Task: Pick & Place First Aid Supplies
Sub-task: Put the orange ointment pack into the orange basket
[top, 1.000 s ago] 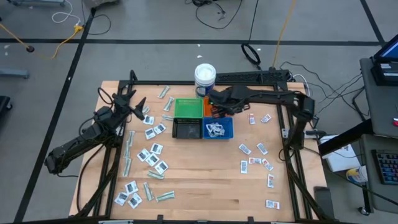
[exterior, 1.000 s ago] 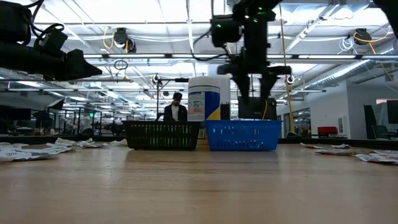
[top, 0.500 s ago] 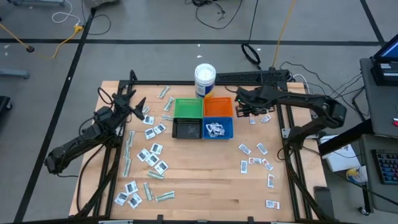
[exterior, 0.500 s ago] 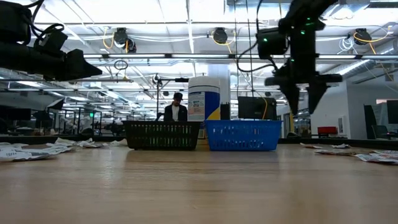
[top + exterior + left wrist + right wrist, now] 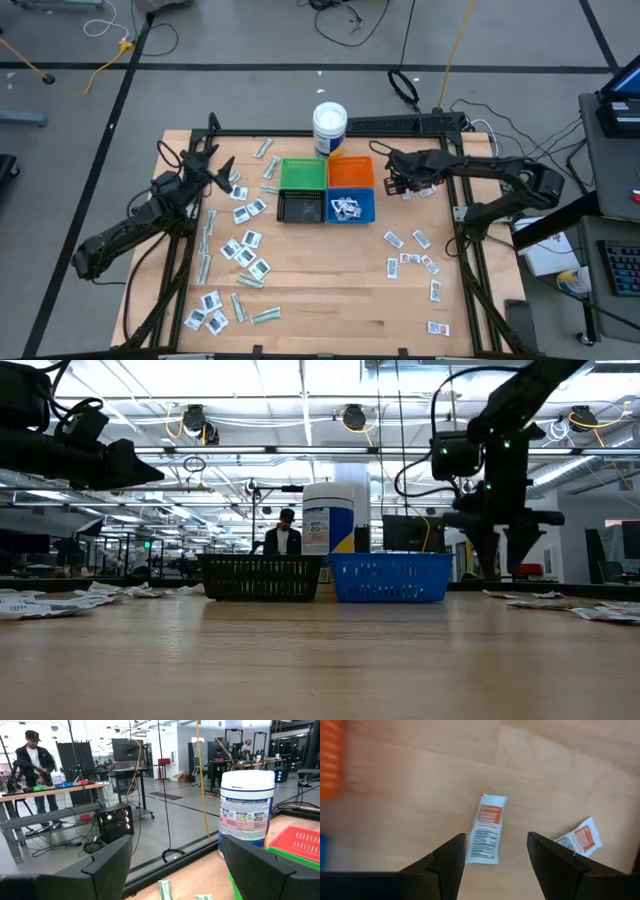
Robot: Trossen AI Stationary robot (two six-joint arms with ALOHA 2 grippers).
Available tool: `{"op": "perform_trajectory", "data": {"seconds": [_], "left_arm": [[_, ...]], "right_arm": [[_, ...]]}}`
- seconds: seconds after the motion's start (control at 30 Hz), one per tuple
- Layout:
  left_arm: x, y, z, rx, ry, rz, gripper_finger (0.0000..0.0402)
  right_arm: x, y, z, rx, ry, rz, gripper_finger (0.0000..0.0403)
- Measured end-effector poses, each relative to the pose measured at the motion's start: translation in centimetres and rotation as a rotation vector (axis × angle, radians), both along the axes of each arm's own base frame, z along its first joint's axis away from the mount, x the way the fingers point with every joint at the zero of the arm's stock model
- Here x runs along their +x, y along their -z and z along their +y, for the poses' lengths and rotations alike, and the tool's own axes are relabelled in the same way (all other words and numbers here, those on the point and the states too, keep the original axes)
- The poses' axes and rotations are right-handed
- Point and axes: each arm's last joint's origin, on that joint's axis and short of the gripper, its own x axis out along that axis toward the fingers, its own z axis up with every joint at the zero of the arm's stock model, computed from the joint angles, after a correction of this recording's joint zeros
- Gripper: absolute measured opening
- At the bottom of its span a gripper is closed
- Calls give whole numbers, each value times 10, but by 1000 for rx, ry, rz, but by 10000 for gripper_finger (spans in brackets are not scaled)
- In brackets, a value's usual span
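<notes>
First aid supplies lie flat on the table, many white packets at the left [image 5: 245, 245] and more at the right [image 5: 415, 255]. My right gripper [image 5: 398, 183] [image 5: 505, 563] hangs open, pointing steeply down, just right of the orange bin [image 5: 350, 172]. Below it lies a white packet with orange-red print [image 5: 487, 828], seen between the fingers and clear of them. A second such packet [image 5: 580, 840] lies beside it. My left gripper [image 5: 218, 172] [image 5: 175, 865] waits open and level above the table's far left part, holding nothing.
Green [image 5: 302, 173], orange, black [image 5: 301, 207] and blue [image 5: 351, 207] bins stand together at the table's far middle; the blue one holds several packets. A white tub [image 5: 329, 128] stands behind them. A black frame [image 5: 462, 215] borders the table. A person [image 5: 284, 532] stands in the room beyond.
My right gripper has moved from over the bins toward the table's right edge and down, and now hangs above the packets right of the orange bin. Its fingers have stayed open. The packets have not moved.
</notes>
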Motion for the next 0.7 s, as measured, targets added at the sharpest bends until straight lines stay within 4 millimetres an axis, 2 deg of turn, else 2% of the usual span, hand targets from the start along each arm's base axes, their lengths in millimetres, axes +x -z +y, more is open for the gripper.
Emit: {"op": "perform_trajectory", "data": {"seconds": [0.2, 0.5, 0.6, 0.7], "left_arm": [[0, 0, 0, 0, 0, 0, 308], [0, 0, 0, 0, 0, 0, 308], [0, 0, 0, 0, 0, 0, 308], [0, 0, 0, 0, 0, 0, 308]], "right_arm": [[-5, 17, 3, -9, 0, -21, 208], [-4, 31, 5, 35, -35, -45, 207], [-3, 34, 5, 57, -36, -48, 191], [-3, 34, 5, 60, -24, -52, 153]]}}
